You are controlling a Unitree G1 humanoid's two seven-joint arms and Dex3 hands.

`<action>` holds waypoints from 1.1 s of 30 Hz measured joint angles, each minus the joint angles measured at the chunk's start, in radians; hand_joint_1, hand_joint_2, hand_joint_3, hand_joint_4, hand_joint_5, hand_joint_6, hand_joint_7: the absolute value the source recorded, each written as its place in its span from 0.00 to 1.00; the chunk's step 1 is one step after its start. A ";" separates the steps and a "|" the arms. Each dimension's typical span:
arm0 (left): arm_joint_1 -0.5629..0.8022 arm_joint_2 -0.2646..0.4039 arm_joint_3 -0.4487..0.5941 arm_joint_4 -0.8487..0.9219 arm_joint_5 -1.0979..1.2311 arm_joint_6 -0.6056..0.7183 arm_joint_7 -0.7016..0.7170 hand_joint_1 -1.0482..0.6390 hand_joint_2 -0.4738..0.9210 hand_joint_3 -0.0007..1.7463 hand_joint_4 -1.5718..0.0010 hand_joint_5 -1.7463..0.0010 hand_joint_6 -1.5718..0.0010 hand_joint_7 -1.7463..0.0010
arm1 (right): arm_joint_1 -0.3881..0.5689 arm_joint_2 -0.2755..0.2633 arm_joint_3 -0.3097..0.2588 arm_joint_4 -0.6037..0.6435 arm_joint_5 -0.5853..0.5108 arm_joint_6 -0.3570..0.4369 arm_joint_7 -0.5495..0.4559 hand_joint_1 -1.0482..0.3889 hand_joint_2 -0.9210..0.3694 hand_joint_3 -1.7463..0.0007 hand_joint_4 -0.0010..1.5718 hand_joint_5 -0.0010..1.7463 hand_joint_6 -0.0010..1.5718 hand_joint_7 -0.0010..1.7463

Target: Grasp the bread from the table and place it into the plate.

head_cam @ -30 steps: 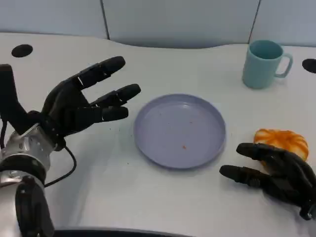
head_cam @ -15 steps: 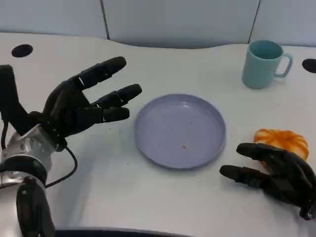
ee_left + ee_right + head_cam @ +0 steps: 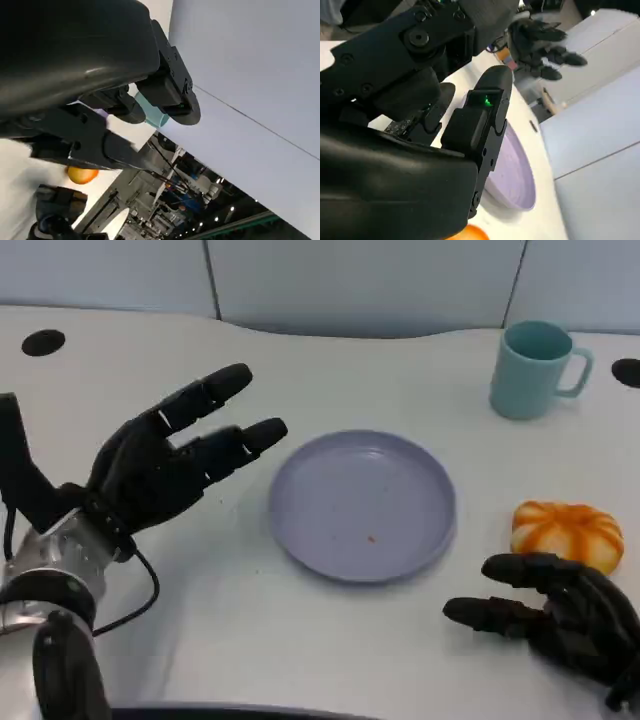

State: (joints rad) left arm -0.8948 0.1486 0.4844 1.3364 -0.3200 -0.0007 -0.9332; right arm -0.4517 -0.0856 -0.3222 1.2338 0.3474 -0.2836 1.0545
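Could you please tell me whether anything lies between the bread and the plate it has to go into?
Nothing visible does. In the head view the bread lies on bare table to the right of the plate, and the strip between them holds nothing. The cup stands farther back, off that line. The right robot hand hovers open just nearer than the bread.

Bare table [image 3: 480, 560] between bread [image 3: 566, 532], plate [image 3: 362, 505]
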 measured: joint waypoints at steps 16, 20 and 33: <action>0.000 -0.007 0.014 0.000 -0.008 0.035 0.001 0.00 0.82 0.00 0.62 0.60 0.43 0.99 | 0.010 0.008 -0.013 0.002 0.018 0.001 0.030 0.45 0.01 1.00 0.49 0.52 0.70 0.00; 0.000 -0.005 0.006 -0.001 -0.006 0.030 0.001 0.00 0.81 0.00 0.53 0.72 0.42 0.99 | 0.011 0.009 -0.011 0.002 0.016 -0.004 0.026 0.45 0.01 1.00 0.49 0.52 0.70 0.01; 0.000 -0.001 -0.007 -0.001 -0.002 0.027 0.038 0.22 0.52 0.00 0.00 0.80 0.00 0.88 | 0.010 0.009 -0.011 0.003 0.016 -0.004 0.027 0.44 0.02 1.00 0.51 0.49 0.70 0.00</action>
State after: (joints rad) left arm -0.8949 0.1473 0.4777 1.3357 -0.3217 0.0260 -0.8954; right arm -0.4412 -0.0770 -0.3337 1.2365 0.3632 -0.2879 1.0818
